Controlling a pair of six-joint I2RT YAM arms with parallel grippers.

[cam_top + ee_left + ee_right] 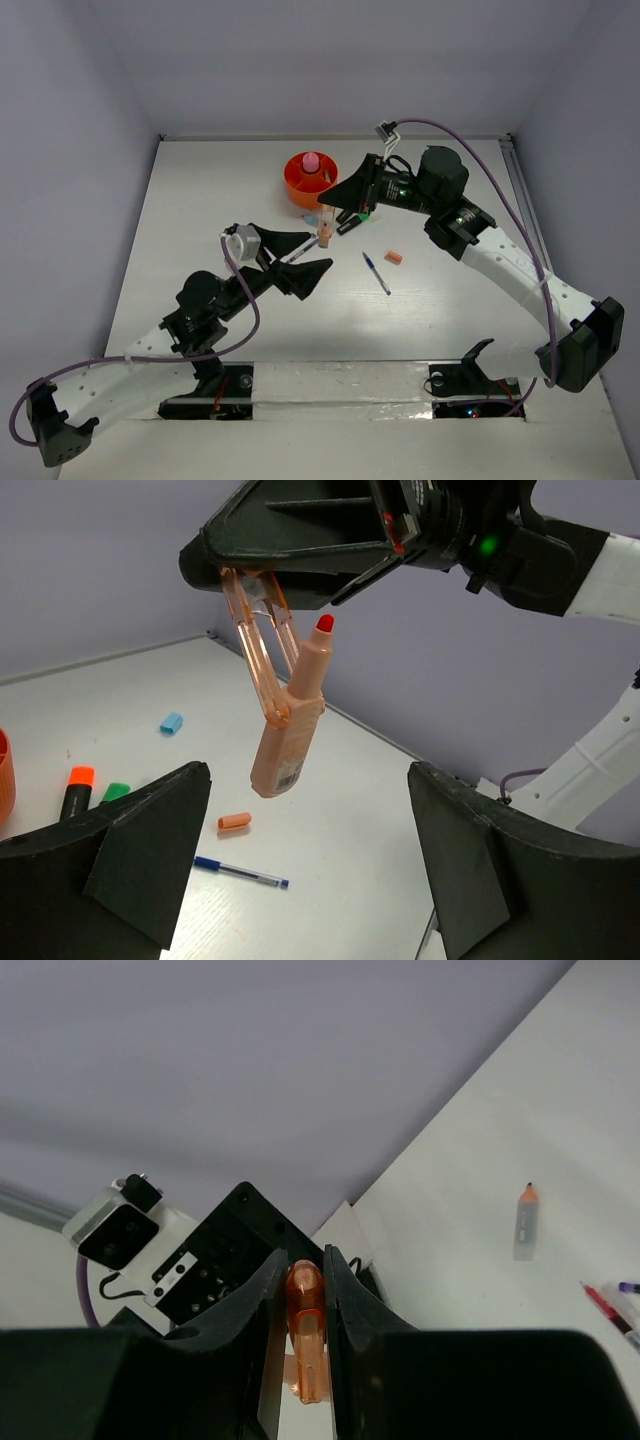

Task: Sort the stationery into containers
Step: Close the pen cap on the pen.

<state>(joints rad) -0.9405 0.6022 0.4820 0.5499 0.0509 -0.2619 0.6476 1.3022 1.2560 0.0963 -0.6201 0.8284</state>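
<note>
Right gripper (306, 1272) had one peach marker (285, 740) pinched by its clear orange clip, dangling above the table right in front of the left gripper (308, 810), whose jaws were spread wide. One orange cup (296, 184) held one pink piece (311, 160). One blue pen (376, 272) and one orange cap (393, 258) lay loose.

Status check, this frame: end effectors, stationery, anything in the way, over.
Right end effector shut on peach marker, held by its clip, hanging in the air. Left end effector open, facing it. Orange cup close by; nothing between marker and left fingers.
</note>
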